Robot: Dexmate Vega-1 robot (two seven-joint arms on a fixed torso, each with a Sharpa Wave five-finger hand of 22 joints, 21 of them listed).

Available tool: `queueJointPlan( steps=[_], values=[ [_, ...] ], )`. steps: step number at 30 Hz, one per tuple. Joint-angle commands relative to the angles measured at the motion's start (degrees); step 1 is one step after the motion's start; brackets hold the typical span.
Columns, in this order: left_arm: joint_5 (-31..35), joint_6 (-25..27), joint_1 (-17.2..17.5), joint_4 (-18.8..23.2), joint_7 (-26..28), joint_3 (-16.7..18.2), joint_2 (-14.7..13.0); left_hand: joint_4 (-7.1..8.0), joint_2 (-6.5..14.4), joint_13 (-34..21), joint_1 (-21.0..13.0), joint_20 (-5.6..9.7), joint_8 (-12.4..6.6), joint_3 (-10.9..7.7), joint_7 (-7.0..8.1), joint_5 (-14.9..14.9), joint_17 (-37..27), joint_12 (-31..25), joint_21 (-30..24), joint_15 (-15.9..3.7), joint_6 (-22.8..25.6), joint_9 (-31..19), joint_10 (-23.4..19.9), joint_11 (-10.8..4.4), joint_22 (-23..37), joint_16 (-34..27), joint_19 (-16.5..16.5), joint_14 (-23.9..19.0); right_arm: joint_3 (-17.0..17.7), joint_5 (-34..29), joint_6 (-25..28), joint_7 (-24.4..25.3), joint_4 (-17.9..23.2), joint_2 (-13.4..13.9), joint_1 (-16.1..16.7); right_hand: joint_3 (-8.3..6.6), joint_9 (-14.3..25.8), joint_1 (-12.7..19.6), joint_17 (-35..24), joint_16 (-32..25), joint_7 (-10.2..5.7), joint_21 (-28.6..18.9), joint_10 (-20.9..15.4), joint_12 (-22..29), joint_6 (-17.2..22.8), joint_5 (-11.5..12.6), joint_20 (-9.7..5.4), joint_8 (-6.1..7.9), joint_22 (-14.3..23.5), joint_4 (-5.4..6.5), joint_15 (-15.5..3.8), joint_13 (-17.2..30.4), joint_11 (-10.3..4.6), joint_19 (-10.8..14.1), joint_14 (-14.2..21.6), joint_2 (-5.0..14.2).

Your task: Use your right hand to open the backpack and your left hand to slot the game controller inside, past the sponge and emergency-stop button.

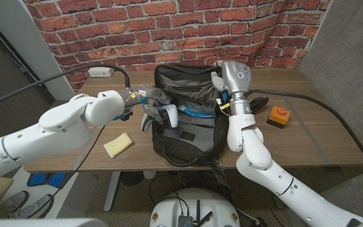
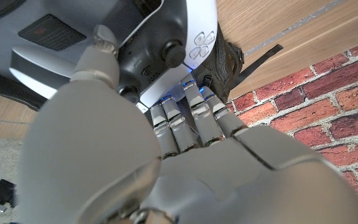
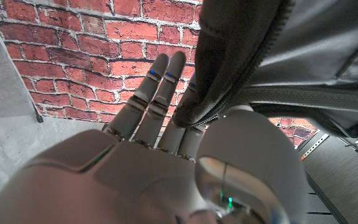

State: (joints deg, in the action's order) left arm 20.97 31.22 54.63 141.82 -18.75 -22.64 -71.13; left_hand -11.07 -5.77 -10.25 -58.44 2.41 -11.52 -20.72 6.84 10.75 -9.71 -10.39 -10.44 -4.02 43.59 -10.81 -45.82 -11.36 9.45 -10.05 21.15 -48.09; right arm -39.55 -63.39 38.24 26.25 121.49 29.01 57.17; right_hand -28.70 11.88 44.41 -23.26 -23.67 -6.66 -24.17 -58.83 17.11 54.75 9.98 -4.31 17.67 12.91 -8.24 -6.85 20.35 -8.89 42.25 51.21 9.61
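A dark grey backpack (image 1: 188,120) lies on the wooden table (image 1: 307,139) with its main compartment gaping toward the camera in the head view. The right hand (image 1: 222,88) stands at the bag's right rim; in the right wrist view its fingers (image 3: 160,93) reach up past the zippered edge of the fabric, with that edge caught between thumb and fingers, so this hand grasps the backpack's opening flap and holds it up.

The left hand (image 1: 137,101) is at the bag's left rim, grasping the white game controller (image 1: 159,116). In the left wrist view the thumb lies over the controller's black middle section near a stick, and the other fingers (image 2: 191,112) wrap beneath its white shell (image 2: 185,37). The controller hangs at the mouth of the bag, just above the left edge of the opening, its grips pointing down; part of it overlaps the rim, and whether it touches the fabric cannot be told.

A yellow sponge (image 1: 118,145) lies on the table left of the backpack, apart from it. An orange emergency-stop button (image 1: 278,116) with a red cap sits to the right of the bag, beyond the right arm. A white power strip (image 1: 99,72) rests at the table's far left edge against the brick wall (image 1: 169,25).
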Motion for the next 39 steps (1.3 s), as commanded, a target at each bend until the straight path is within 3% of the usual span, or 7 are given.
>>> queueJointPlan(
  steps=[1,21,39],
  values=[
    [0.8,2.4,0.7,2.5,0.6,0.7,-1.4,1.5,7.6,-0.3,-1.1,8.89,-0.17,-2.04,-0.22,0.4,-0.1,-0.3,-0.3,-9.57,4.5,-0.1,-0.1,-0.43,0.1,-0.2,0.7,-1.7,-0.4,0.6,-0.1,0.4,-0.7,-0.1,-0.8,-0.44,0.1,0.4,-0.3,0.3,-0.48,-0.4,-0.7,-0.1,1.0,0.3,-7.91,0.24,0.1,0.0,-5.65,0.3,0.06,-0.1,0.6,0.74],
    [4.9,5.3,-2.0,5.1,-2.5,-4.4,1.9,1.52,7.7,-0.3,-0.9,8.88,-0.16,-2.22,-0.26,0.4,-0.1,-0.3,-0.3,-9.59,4.5,-0.1,0.0,-0.41,0.1,-0.2,0.8,-1.6,0.1,1.9,-1.0,0.7,-0.7,1.1,-1.1,-0.46,0.1,0.3,-0.6,0.3,-0.49,-0.9,-0.8,-0.3,1.1,0.3,-7.91,0.05,0.1,-0.04,-5.72,0.5,0.02,-0.3,0.7,0.73],
    [8.6,4.5,-4.7,5.2,-6.2,-8.0,5.5,1.48,7.8,-0.3,-0.9,8.84,-0.17,-2.46,-0.41,0.5,-0.1,-0.3,-0.3,-9.56,4.4,-0.1,0.0,-0.4,0.1,-0.2,1.0,-1.6,0.6,3.7,-1.9,2.2,-1.7,1.5,-1.4,-0.53,0.1,0.3,-0.8,0.4,-0.44,-1.4,-0.9,-0.5,1.1,0.4,-7.91,-0.12,0.0,-0.08,-5.72,0.6,0.14,-0.5,0.7,0.7]
  ],
)
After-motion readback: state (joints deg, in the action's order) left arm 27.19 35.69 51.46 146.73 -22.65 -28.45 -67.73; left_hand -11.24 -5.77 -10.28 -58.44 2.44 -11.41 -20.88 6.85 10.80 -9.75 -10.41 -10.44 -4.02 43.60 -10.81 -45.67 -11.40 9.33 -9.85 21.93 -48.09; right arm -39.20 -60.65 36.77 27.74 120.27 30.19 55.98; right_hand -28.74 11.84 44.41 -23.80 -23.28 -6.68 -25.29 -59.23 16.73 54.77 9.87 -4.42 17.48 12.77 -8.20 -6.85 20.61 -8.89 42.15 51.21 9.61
